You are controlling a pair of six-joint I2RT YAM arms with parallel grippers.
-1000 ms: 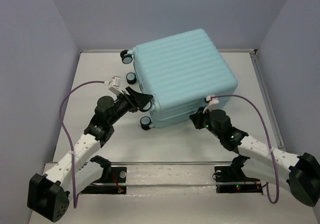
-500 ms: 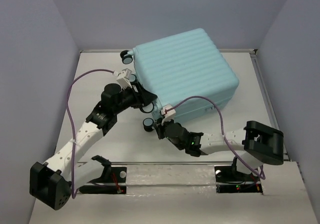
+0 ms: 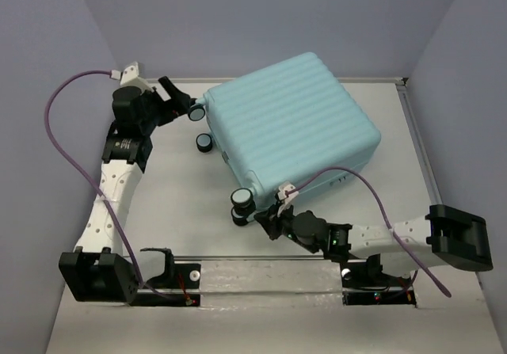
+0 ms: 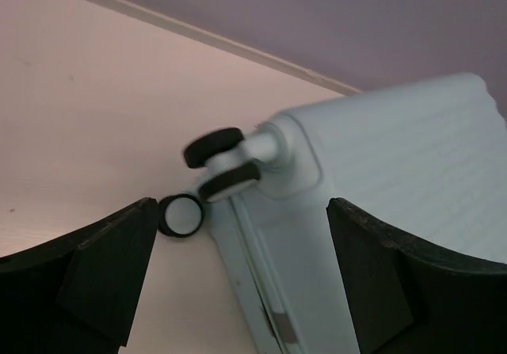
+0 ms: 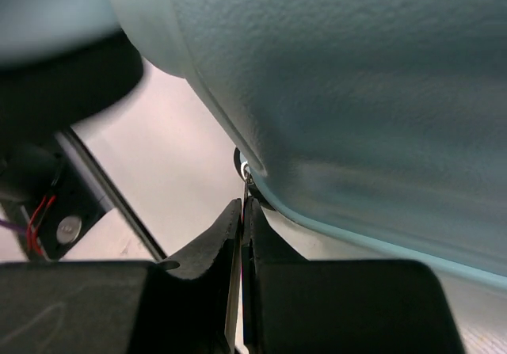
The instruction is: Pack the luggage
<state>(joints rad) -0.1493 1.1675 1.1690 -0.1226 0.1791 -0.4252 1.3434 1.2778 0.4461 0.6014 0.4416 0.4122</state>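
The luggage (image 3: 293, 124) is a pale mint-blue ribbed suitcase lying flat and closed on the table, wheels to the left. My left gripper (image 3: 181, 100) is open at its far-left corner. In the left wrist view the gripper (image 4: 242, 211) has that corner of the luggage (image 4: 412, 164) and a black-and-white wheel (image 4: 214, 146) in front of its spread fingers, touching nothing. My right gripper (image 3: 268, 221) is at the near-left corner, below a wheel (image 3: 242, 203). In the right wrist view this gripper (image 5: 242, 203) is shut on a thin metal zipper pull (image 5: 246, 176) under the shell (image 5: 356, 93).
A second wheel (image 4: 181, 215) lies close to my left finger. A clear rail (image 3: 261, 275) with both arm bases runs along the near table edge. Grey walls enclose the table on three sides. Purple cables (image 3: 59, 132) loop off both arms.
My left arm swung from the suitcase's near-left side to its far-left corner and opened wide. My right gripper travelled left along the near edge to the near-left corner. The suitcase turned slightly.
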